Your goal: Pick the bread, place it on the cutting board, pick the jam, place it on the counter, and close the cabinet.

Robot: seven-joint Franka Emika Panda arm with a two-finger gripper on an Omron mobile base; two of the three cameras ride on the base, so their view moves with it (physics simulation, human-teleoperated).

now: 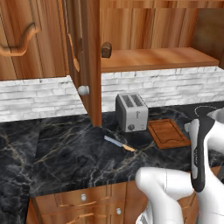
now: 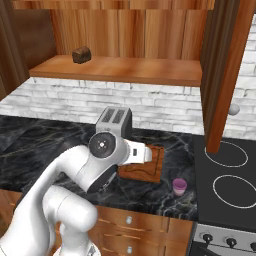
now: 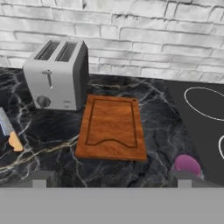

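Knife: we see a small orange-handled knife (image 1: 119,143) lying on the black gold-veined marble bench (image 1: 70,157), with open marble around it.
Bread: the small dark brown loaf chunk (image 2: 81,54) sits on the open warm-brown wooden cabinet's shelf (image 2: 130,69), near its left end.
Toaster: the silver two-slot toaster (image 3: 56,74) stands near the white brick wall, just left of the board.
Board: the flat reddish-brown grooved cutting board (image 3: 112,127) lies bare.
Jam: the purple-lidded pale squat jar (image 2: 179,186) stands on the bench, right of the board near the front edge.
Claw: our claw (image 3: 112,180) hangs above the bench, spread wide and holding nothing, looking over the board.
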